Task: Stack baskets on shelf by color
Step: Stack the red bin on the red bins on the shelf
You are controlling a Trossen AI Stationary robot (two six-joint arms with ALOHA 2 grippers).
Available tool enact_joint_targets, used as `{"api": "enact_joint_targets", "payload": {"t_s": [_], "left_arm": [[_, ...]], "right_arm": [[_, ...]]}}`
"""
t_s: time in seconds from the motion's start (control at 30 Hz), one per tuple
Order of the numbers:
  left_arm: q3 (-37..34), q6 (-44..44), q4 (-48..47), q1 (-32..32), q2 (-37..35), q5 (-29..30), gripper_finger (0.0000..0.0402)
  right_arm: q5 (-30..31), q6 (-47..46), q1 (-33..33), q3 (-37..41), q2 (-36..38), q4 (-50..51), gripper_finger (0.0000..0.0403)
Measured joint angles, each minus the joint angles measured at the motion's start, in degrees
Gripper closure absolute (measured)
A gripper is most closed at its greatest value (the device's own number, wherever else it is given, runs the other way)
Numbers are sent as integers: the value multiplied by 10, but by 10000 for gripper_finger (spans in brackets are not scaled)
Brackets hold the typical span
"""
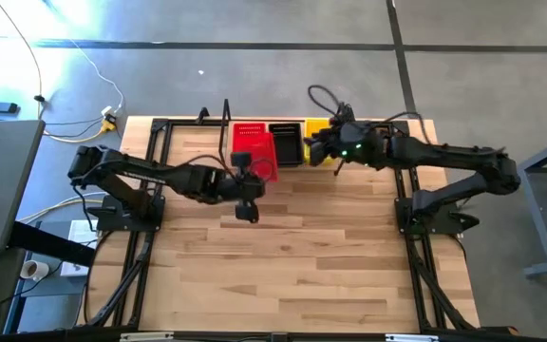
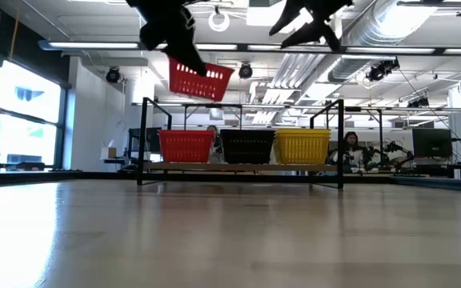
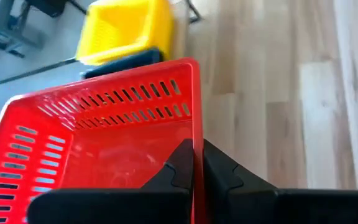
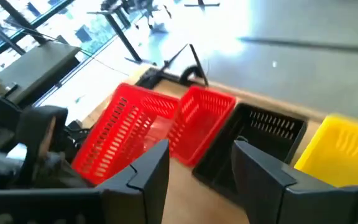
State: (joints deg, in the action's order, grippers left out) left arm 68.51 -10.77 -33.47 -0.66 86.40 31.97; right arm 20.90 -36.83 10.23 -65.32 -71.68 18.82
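My left gripper (image 3: 197,169) is shut on a red basket (image 2: 199,80), which hangs in the air above and a little in front of the shelf (image 2: 246,166). Three baskets stand side by side on the shelf's plank: red (image 2: 186,146), black (image 2: 246,146), yellow (image 2: 302,146). My right gripper (image 4: 201,167) is open and holds nothing. It hovers high over the shelf's yellow end (image 1: 316,144). The right wrist view shows the held red basket (image 4: 126,140) beside the shelf's red one (image 4: 205,121). My left gripper pinches the rim of one side wall (image 3: 196,134) of the red basket, one finger (image 3: 178,169) inside the basket and one finger (image 3: 224,171) outside. The basket is lifted clear and hangs tilted (image 2: 199,80), its open top turned toward the gripper.
Black wire frames (image 2: 144,136) (image 2: 341,136) stand upright at both ends of the shelf, at the table's far edge. The wooden tabletop (image 1: 292,256) in front of the shelf is bare. Black rails (image 1: 131,266) run along the table's sides. People sit in the room behind.
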Motion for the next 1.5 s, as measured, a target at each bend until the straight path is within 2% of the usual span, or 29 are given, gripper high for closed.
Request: {"api": "enact_joint_targets", "payload": {"t_s": [0.2, 0.27, 0.43, 0.6, 0.8, 0.93, 1.23, 1.5], "left_arm": [[-24, 2, 26, -41, -54, -43, 401], [-48, -1, 20, -62, -78, -76, 401], [-95, -46, 76, -110, -124, -161, 401], [-119, -79, 109, -162, -131, -215, 401], [-120, -134, 122, -214, -121, -257, 401], [-120, -139, 131, -242, -117, -312, 401], [-120, -199, 131, -284, -109, -356, 401], [-120, -218, 114, -322, -91, -367, 401]], "right_arm": [[0, 89, 29, 0, 56, 1, 245], [0, 104, 40, 0, 71, 1, 245], [-1, 131, 67, 0, 98, 3, 245], [-19, 158, 93, 0, 107, 8, 245], [-70, 166, 124, 0, 107, 11, 245], [-90, 166, 142, 0, 107, 16, 245], [-91, 154, 164, 0, 107, 15, 245], [-82, 138, 165, 0, 107, 15, 245]]}}
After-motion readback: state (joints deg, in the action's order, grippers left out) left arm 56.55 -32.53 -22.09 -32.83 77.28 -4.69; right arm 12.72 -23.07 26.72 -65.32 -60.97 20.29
